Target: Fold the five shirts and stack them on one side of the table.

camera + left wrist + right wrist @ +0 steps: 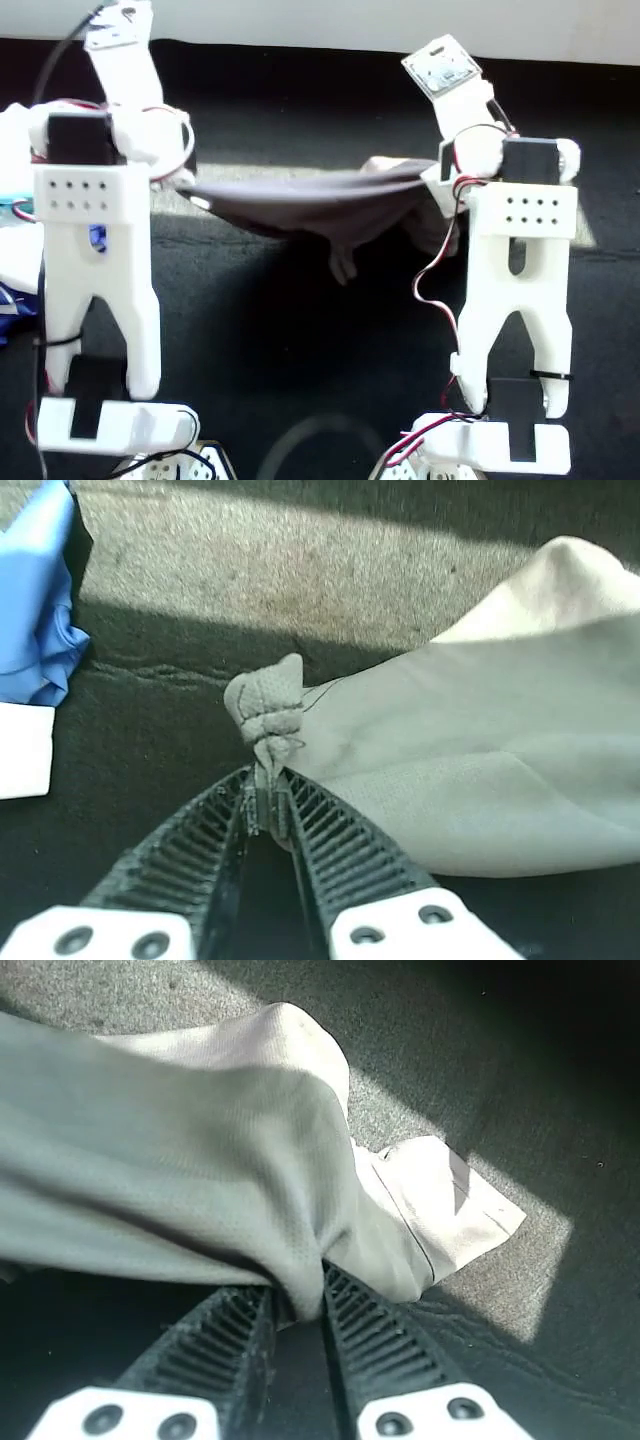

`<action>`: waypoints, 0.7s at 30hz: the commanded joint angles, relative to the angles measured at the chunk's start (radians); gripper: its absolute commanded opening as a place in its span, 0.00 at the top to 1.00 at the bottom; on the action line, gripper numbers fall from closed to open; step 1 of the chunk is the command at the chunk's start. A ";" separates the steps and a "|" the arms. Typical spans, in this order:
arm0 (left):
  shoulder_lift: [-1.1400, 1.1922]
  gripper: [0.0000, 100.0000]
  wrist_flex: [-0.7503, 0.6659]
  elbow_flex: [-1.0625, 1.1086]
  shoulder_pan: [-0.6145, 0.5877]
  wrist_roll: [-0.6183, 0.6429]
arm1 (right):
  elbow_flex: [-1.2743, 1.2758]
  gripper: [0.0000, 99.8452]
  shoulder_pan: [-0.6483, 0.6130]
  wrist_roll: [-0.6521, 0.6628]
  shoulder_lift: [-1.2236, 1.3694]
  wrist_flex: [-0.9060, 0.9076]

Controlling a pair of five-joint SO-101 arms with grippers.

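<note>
I am looking down on a dark felt-like table (300, 380) with a white wall running behind it and a strip of sunlight (300, 570) falling across the far part. Both arms are standing side by side.

The left gripper (268, 805) is pinching a bunched corner of a grey shirt (320, 205); its fingers (330, 840) are closing tight on the fabric, and a knot of cloth is sticking out just past the tips.

The right gripper (300, 1305) is clamping the opposite edge, with the cloth folding over between its fingers (375, 1335).

The shirt is hanging stretched between the two grippers, sagging in the middle above the table. A blue shirt (35, 600) is lying well off to the outer side of the left fingers.
</note>
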 commanded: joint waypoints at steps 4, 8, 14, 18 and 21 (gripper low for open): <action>-0.059 0.99 -0.112 0.341 -0.018 -0.003 | 0.056 0.99 -0.016 -0.008 0.033 -0.140; -0.054 0.99 -0.302 0.529 -0.082 -0.003 | 0.148 0.99 -0.044 -0.077 0.153 -0.332; -0.054 0.99 -0.489 0.679 -0.140 -0.003 | 0.150 0.81 -0.108 -0.267 0.294 -0.542; -0.054 0.99 -0.542 0.714 -0.180 -0.003 | 0.131 0.77 -0.116 -0.379 0.312 -0.585; -0.054 0.99 -0.560 0.714 -0.216 -0.003 | 0.070 0.77 -0.094 -0.404 0.298 -0.490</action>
